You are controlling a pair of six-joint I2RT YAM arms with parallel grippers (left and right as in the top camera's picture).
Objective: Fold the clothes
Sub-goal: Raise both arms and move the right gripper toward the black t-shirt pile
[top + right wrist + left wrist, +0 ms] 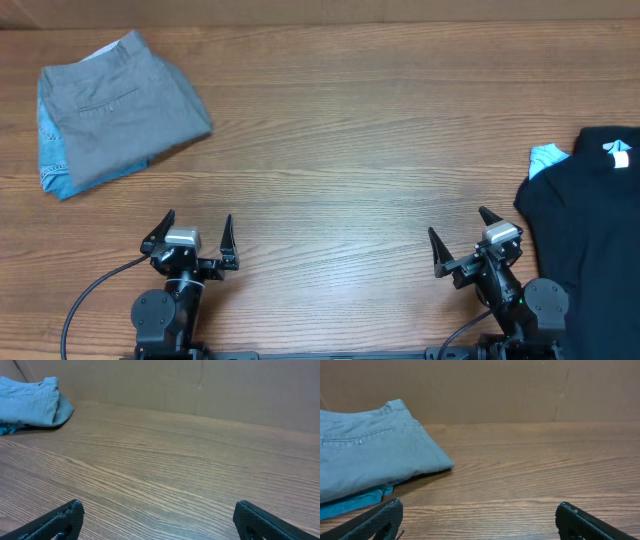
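A black T-shirt [590, 210] with a small white neck label lies in a heap at the table's right edge, partly cut off by the frame. A light blue T-shirt [546, 156] peeks out from under its left side. My right gripper [460, 236] is open and empty, just left of the black shirt; it also shows in the right wrist view [158, 516] over bare wood. My left gripper [198, 232] is open and empty near the front left, also seen in the left wrist view [479, 517]. The shirts are out of both wrist views.
Folded grey trousers [120, 110] with a back pocket lie on a folded blue patterned cloth [50, 140] at the back left, also seen in the left wrist view [365, 455]. A brown cardboard wall [520, 390] stands behind the wooden table [340, 150].
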